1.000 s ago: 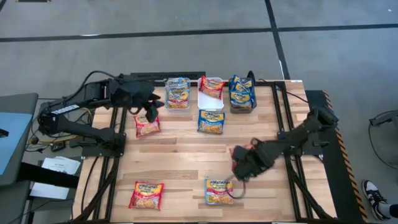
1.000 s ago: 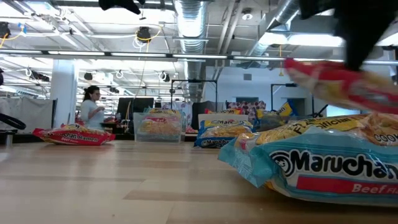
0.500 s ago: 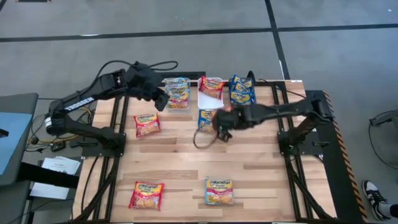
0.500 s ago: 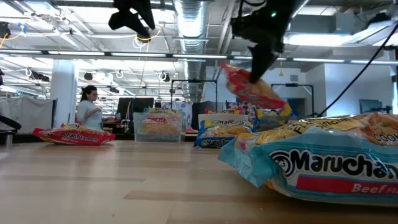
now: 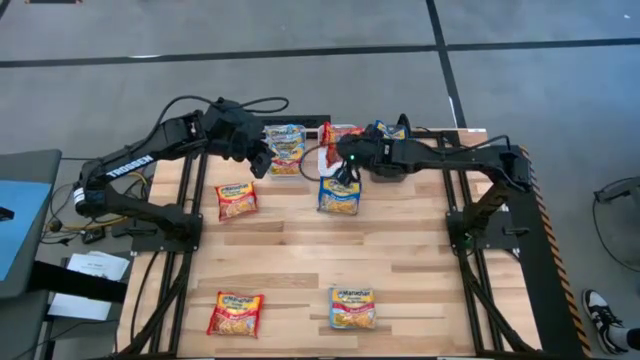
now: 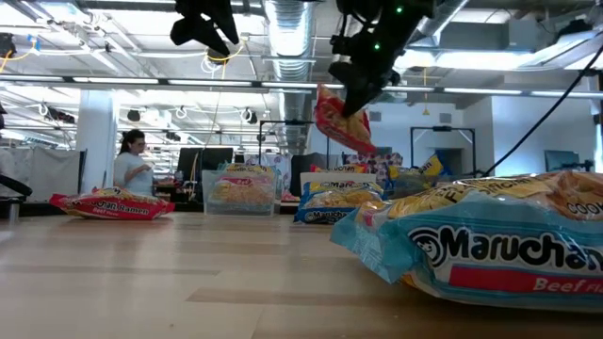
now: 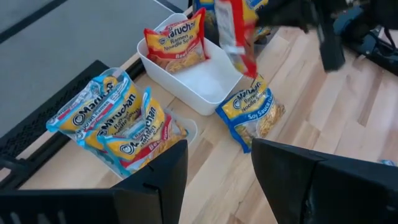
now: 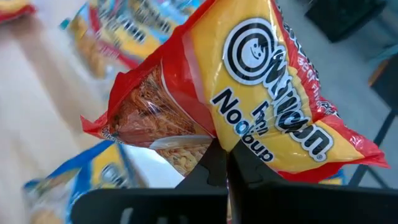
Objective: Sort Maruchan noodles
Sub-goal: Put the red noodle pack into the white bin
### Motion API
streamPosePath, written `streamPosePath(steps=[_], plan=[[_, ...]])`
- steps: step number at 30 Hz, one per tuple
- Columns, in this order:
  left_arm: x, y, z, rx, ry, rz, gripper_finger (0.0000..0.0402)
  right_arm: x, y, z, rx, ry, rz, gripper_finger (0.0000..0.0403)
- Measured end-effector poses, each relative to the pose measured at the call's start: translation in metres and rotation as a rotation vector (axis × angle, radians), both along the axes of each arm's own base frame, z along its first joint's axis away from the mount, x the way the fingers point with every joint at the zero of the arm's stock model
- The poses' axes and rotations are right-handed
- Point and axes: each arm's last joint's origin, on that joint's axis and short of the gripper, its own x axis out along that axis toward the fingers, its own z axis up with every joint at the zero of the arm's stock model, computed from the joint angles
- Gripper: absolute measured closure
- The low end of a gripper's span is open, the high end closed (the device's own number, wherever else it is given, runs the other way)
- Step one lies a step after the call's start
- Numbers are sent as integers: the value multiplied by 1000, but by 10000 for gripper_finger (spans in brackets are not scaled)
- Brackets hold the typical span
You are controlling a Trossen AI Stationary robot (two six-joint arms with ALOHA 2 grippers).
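The right gripper (image 5: 343, 160) pinches a crinkly red packet (image 8: 249, 106) above the white bin (image 7: 198, 79). A glossy blue packet (image 5: 339, 196) lies at its 6 o'clock, a clear bin (image 5: 286, 168) at 9. The left gripper (image 5: 262, 165) hangs open, empty.

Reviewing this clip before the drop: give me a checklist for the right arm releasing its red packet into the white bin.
1. Right gripper shut on the red plastic noodle packet: ok.
2. Packet lifted off the wooden table: ok.
3. Packet over the white rectangular plastic bin: ok, roughly above its edge.
4. Room in the bin, which holds one red packet: ok.
5. Left gripper, open, away from the bin: ok.
6. Blue soy-sauce packet outside the bin: ok.
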Motion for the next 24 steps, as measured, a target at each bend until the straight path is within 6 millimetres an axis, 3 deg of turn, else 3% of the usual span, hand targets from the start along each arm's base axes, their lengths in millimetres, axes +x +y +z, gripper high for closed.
streamPosePath(steps=[9, 24], plan=[[-1, 0, 1, 2, 7, -3, 237, 12, -27, 2, -183, -64, -90, 400], [-5, -3, -1, -2, 73, -30, 237, 40, -38, -70, -147, 63, -197, 399]])
